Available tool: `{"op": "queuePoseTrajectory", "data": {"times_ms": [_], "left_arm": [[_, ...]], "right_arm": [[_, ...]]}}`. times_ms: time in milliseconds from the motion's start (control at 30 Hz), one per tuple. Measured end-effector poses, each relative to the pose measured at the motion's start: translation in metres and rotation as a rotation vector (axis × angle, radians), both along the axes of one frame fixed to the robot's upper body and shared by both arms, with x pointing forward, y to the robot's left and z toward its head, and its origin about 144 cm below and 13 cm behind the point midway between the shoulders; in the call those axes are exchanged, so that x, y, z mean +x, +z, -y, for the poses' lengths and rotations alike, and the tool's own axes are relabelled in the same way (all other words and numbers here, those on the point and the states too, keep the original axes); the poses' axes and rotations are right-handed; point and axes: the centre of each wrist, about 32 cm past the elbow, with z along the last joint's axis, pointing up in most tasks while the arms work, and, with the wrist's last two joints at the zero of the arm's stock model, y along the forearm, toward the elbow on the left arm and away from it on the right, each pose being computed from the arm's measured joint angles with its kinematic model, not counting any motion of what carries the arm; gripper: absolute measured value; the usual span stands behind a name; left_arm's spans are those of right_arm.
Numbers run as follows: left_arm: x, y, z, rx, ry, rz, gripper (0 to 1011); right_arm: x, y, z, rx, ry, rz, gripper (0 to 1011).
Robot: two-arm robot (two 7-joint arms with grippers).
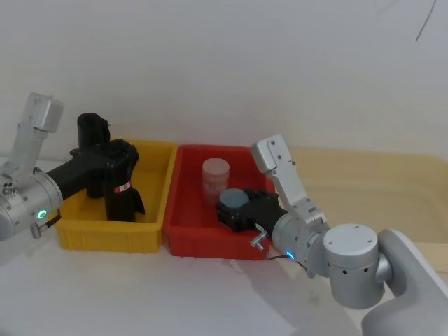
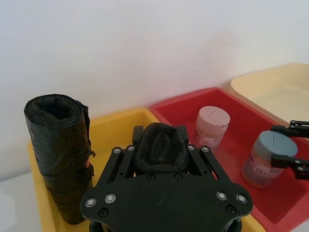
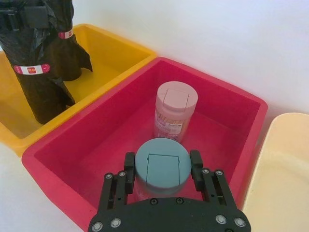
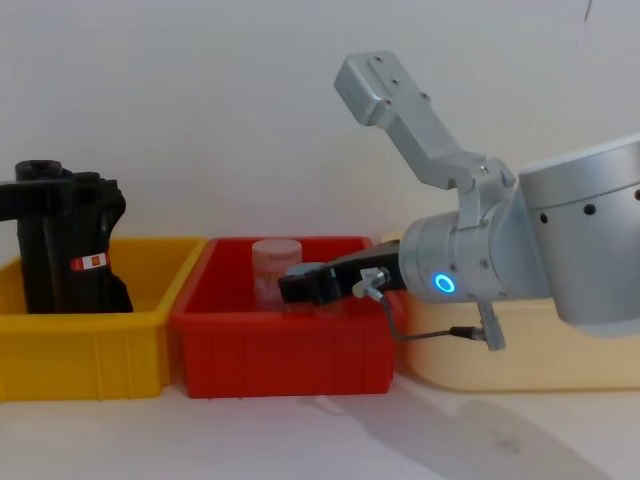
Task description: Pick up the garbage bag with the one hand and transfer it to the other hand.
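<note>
Tabletop's yellow bin (image 1: 105, 234): the one hand (image 1: 115, 162) is clamping the garbage bag (image 1: 120, 203), and lifting may be toppling the adjacent second roll (image 1: 91, 129); the other hand (image 1: 233, 208) is gripping the grey-lidded jar right of that bin.

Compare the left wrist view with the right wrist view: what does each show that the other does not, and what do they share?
Left wrist view, alone of the two: the hollow tops of the rolls, with the left claw shut around the garbage bag beside the second roll.
Right wrist view, alone of the two: the red-and-white labels on both rolls.
Shared: the yellow bin, the red bin, the cream tray, the pink-lidded jar, and the right claw at the grey-lidded jar.
</note>
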Motion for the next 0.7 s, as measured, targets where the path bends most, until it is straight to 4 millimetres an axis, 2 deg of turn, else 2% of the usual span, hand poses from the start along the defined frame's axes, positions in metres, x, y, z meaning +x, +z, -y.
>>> {"op": "queuePoseTrajectory", "data": {"times_ms": [400, 700], "left_arm": [[-0.001, 0.000, 0.000, 0.003, 0.002, 0.002, 381], [-0.008, 0.015, 0.005, 0.027, 0.000, 0.042, 381]], "right_arm": [[-0.001, 0.000, 0.001, 0.000, 0.000, 0.001, 666], [-0.010, 0.006, 0.008, 0.033, 0.006, 0.054, 666]]}}
